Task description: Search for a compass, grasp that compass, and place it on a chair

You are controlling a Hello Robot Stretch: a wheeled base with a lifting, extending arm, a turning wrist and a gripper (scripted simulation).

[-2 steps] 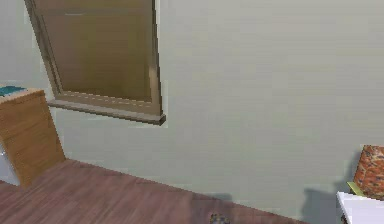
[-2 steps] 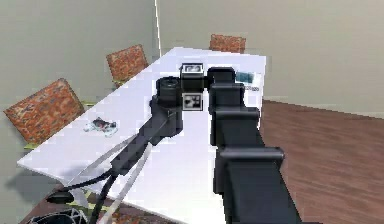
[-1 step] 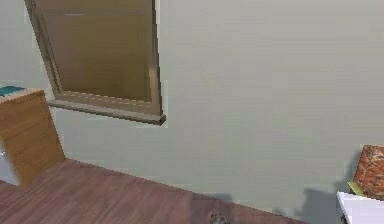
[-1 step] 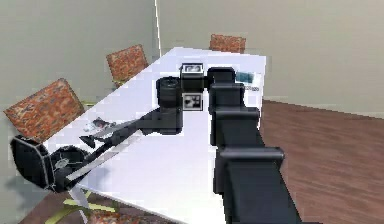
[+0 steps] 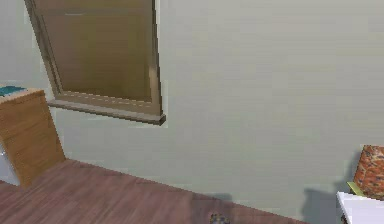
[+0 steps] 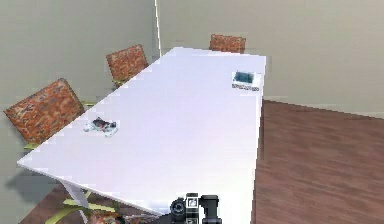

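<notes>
A long white table (image 6: 190, 120) runs down a plain room with a wood floor (image 6: 320, 150), seen from the robot's arm side. Four chairs with mottled red-brown backs are drawn up to it, one only partly in view at the near end. Two chairs stand along its left long side, and another chair (image 6: 227, 42) stands at the far end. A small dark-and-pale object (image 6: 103, 125) lies on the tabletop just in front of the nearer chair on the left side. It is too small to tell whether it is the compass. A flat pale item with a teal face (image 6: 246, 80) lies well apart from it, near the far end. The gripper (image 6: 195, 208) shows as a dark shape at the table's near edge. Its fingers cannot be made out, so I cannot tell how they stand or whether they hold anything. Ahead of the robot, a wood-framed window (image 5: 100, 55) with a drawn tan blind is set in a pale wall (image 5: 260, 90). A wooden cabinet (image 5: 30, 135) stands at the forward view's left, with a teal thing (image 5: 10, 91) on top. A red-brown chair back (image 5: 372, 170) and a white table corner (image 5: 362, 208) show at the forward view's right. A small dark speck (image 5: 218, 217) lies on the boards.
</notes>
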